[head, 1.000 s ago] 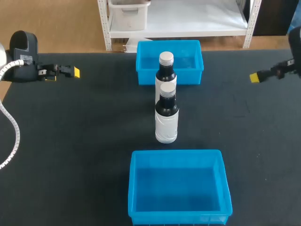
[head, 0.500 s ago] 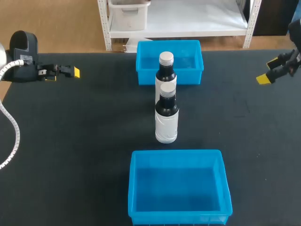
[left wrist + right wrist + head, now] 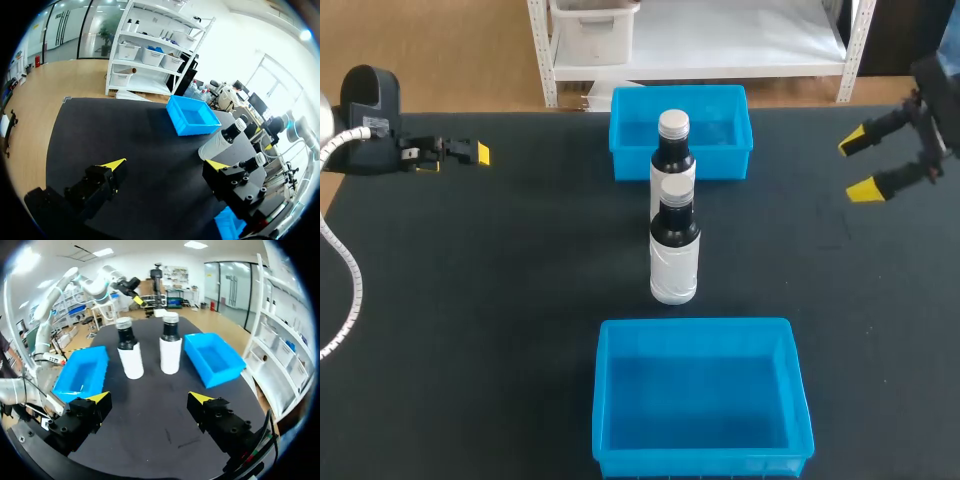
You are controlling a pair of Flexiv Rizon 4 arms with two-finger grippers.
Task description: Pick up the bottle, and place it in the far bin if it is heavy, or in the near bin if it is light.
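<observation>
Near bin sits at the desk's front. Behind it two upright bottles stand in line: front bottle mid-desk, rear bottle just before the far bin. Left gripper far left, right gripper far right, both with fingers spread wide, well apart from the bottles.

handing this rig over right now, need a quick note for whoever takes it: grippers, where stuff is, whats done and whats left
Left gripper: jaws open, holding nothing, at the left side of the table.
Right gripper: jaws open, holding nothing, at the right side, apart from both bottles.
Near bottle and far bottle stand upright in a line between the far bin and the near bin; neither is in a bin.
Done: nothing, no bottle grasped.
Left: grasp a bottle, judge its weight, bin it far if heavy, near if light.
</observation>
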